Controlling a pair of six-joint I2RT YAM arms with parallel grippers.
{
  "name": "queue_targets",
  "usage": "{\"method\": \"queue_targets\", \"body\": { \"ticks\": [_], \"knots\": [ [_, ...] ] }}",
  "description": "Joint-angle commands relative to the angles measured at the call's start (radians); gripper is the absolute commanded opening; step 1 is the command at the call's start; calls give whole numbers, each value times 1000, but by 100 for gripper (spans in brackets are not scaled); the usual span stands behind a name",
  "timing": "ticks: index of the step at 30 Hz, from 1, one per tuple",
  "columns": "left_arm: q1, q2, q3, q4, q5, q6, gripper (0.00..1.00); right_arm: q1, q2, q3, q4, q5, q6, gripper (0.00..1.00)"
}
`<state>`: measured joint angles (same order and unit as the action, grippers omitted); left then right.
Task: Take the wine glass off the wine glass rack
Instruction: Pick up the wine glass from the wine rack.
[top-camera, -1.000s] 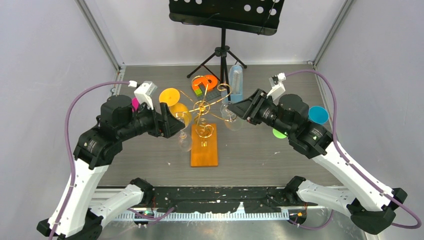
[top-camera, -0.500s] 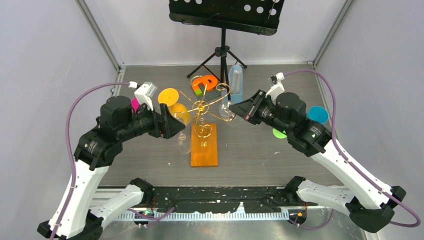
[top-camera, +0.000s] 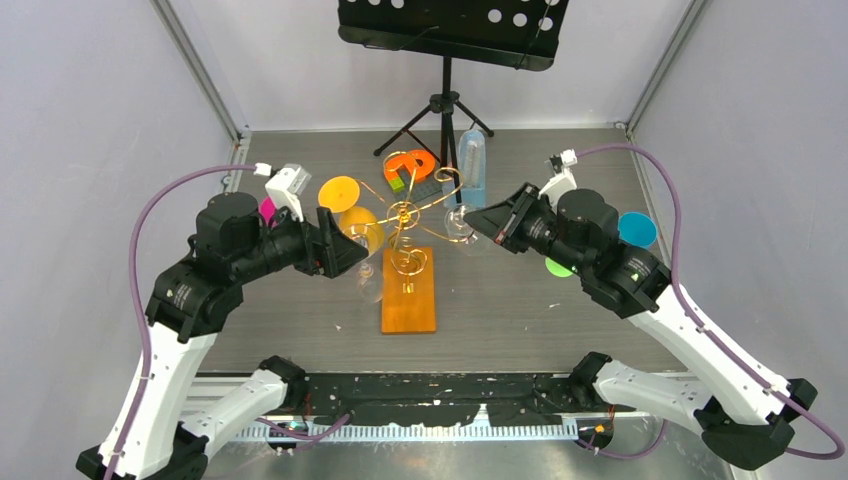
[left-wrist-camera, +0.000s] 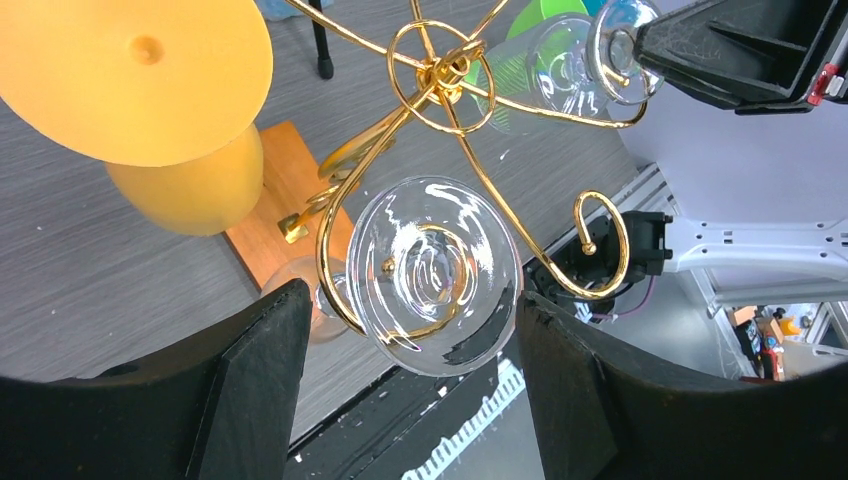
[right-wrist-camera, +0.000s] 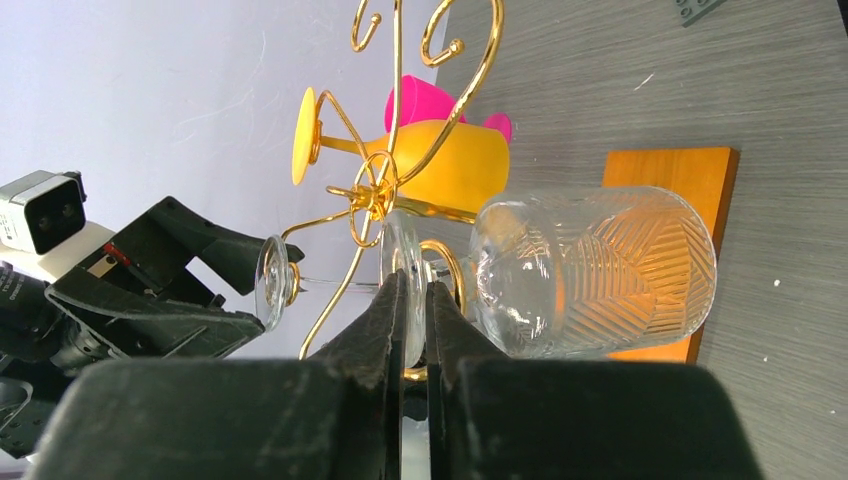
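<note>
The wine glass rack (top-camera: 405, 212), gold wire on an orange wooden base (top-camera: 409, 300), stands mid-table. A clear ribbed wine glass (right-wrist-camera: 590, 270) hangs upside down from its right arm. My right gripper (right-wrist-camera: 415, 290) is shut on that glass's round foot (right-wrist-camera: 404, 250), and from above the gripper (top-camera: 468, 222) sits at the rack's right side. A second clear glass hangs on the near left arm, and its foot (left-wrist-camera: 435, 272) lies between the wide-apart fingers of my open left gripper (left-wrist-camera: 410, 305), untouched.
A pink glass is at the far left, and a yellow one hangs on the rack's left. Behind it stand a black tripod music stand (top-camera: 445, 100), a blue bottle (top-camera: 472, 165) and an orange object (top-camera: 410, 165). A teal cup (top-camera: 636, 228) and a green disc (top-camera: 558, 267) lie right.
My right gripper's jaws have closed on the foot of the right-hand glass. The left arm has hardly moved.
</note>
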<state>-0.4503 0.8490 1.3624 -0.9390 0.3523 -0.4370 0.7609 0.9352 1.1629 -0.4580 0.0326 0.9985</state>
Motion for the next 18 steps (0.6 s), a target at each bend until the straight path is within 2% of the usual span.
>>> {"method": "queue_targets", "body": {
  "ticks": [1, 7, 15, 18],
  "knots": [
    [8, -10, 3, 32, 26, 18, 73, 4, -64, 8, 50, 41, 34, 6],
    [12, -15, 3, 33, 32, 10, 74, 4, -105, -28, 62, 42, 72, 6],
    [14, -30, 7, 37, 30, 0, 84, 4, -105, -59, 110, -16, 108, 6],
    [14, -31, 9, 31, 32, -3, 85, 5, -95, -74, 145, -51, 127, 6]
  ]
}}
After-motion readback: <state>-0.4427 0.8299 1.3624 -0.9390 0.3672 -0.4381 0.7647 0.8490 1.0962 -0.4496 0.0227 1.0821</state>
